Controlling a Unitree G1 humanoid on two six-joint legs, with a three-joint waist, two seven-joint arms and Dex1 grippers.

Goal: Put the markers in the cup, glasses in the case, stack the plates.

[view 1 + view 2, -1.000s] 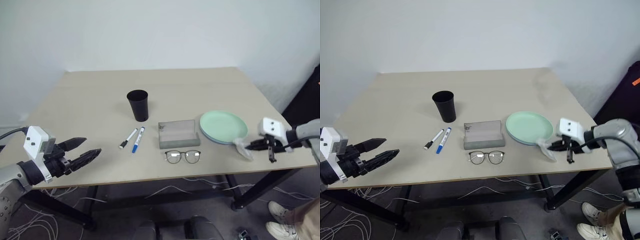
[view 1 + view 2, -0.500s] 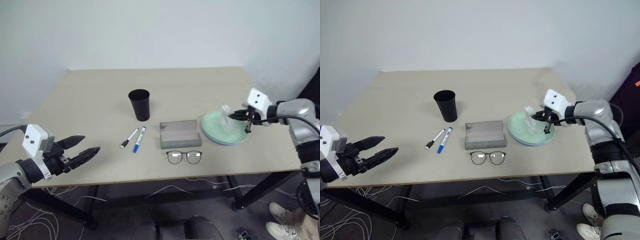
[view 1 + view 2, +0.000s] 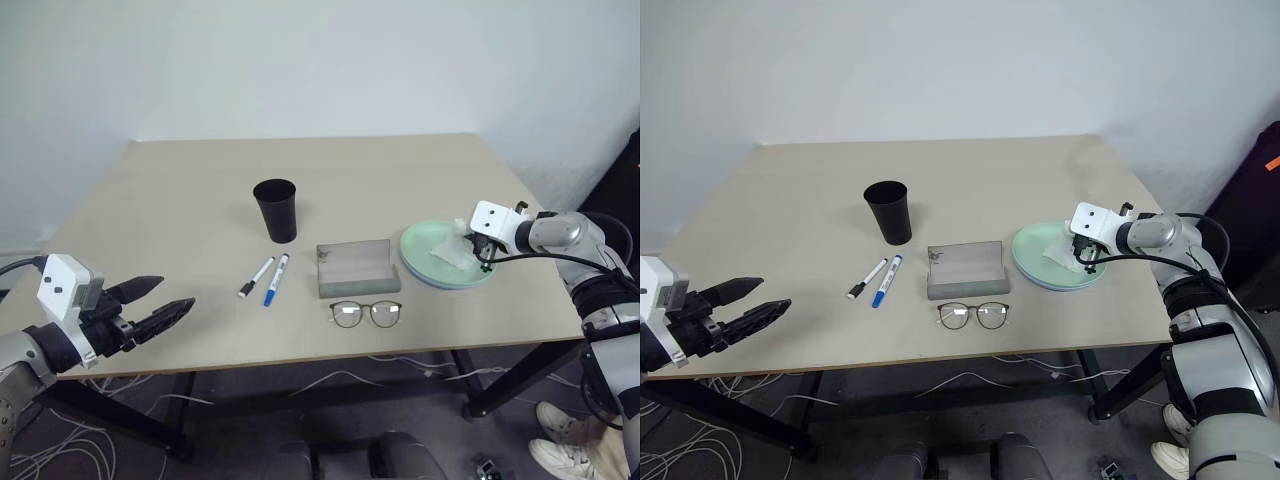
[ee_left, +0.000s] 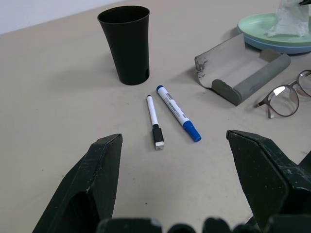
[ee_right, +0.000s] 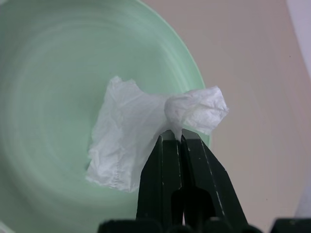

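**Right end effector pinching a tissue over the stacked plates; left end effector open, facing the markers**

My right end effector [image 5: 176, 141] is closed on a crumpled white tissue [image 5: 141, 138], its two fingers pressed together on a twisted corner of the paper. The tissue hangs over, and appears to rest on, the mint green plate [image 3: 432, 243], which sits on the light blue plate [image 3: 452, 284] at the right side of the worktop [image 3: 200, 190]; I judge the stacking step done.

My left end effector [image 4: 187, 187] hovers at the near left edge of the worktop with its fingers spread wide and nothing between them. The markers lie directly ahead of it: the black-capped marker [image 4: 154, 122] and the blue-capped marker [image 4: 178, 113] side by side, almost touching, their long axes running from near to far, roughly along the line the end effector points. The cup [image 4: 125, 42] stands upright just beyond their far ends.

The left arm is clearly the nearer one to the markers, so I would expect it to take them; gripping across a barrel looks easy from this heading.

To the right of the markers, the case [image 3: 358, 268] lies open, and the glasses [image 3: 366, 313] lie on the worktop just on its near side, not yet inside.
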